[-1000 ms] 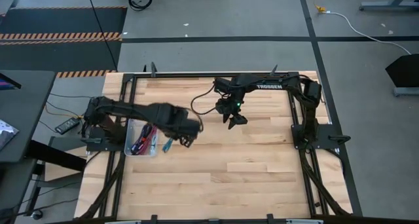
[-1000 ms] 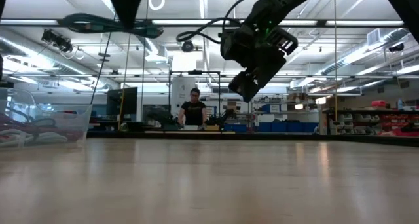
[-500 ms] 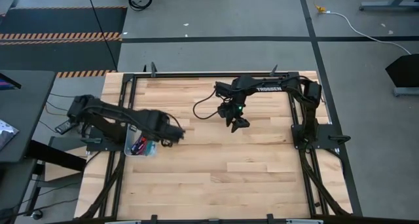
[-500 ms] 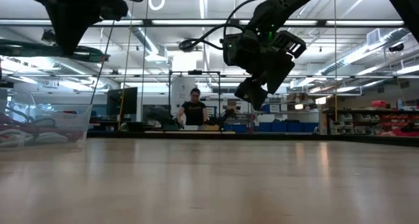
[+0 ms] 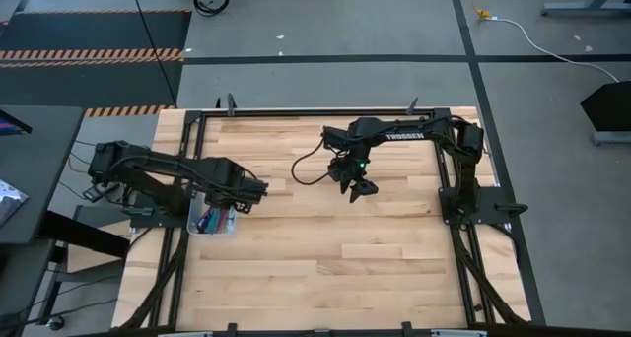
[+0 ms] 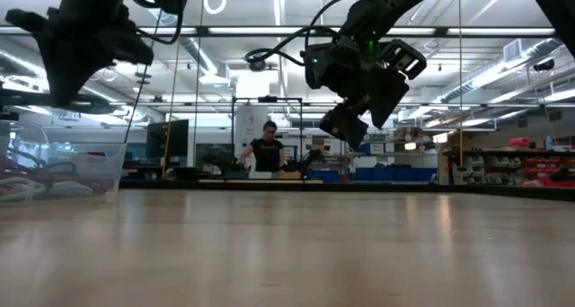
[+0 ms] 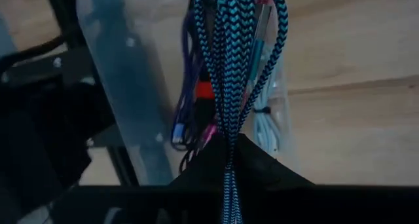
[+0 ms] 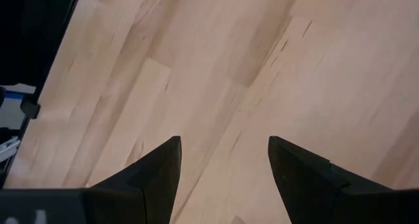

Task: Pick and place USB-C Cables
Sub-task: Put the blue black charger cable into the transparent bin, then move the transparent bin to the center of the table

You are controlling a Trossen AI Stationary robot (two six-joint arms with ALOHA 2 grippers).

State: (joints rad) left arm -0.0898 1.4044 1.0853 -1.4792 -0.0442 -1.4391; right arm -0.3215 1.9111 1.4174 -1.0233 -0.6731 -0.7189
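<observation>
The teal cable, a looped braided bundle, hangs pinched between the fingers of the left gripper, which are closed tight on its lower end, directly above the clear plastic tub at the left edge of the tabletop. Inside the tub lie at least three more cables: a purple one, a black-and-red one and a pale one against the far wall; whether a fifth is among them cannot be told, since they overlap. The left arm reaches in low from the left side, bent at the elbow, its gripper just past the tub's rim. In the low view it hangs high at the left, above the tub. The right arm stretches across the far part of the tabletop, its gripper raised above bare wood near the middle, well apart from the tub. Its fingers are partly open and hold nothing. One person stands in the room behind
</observation>
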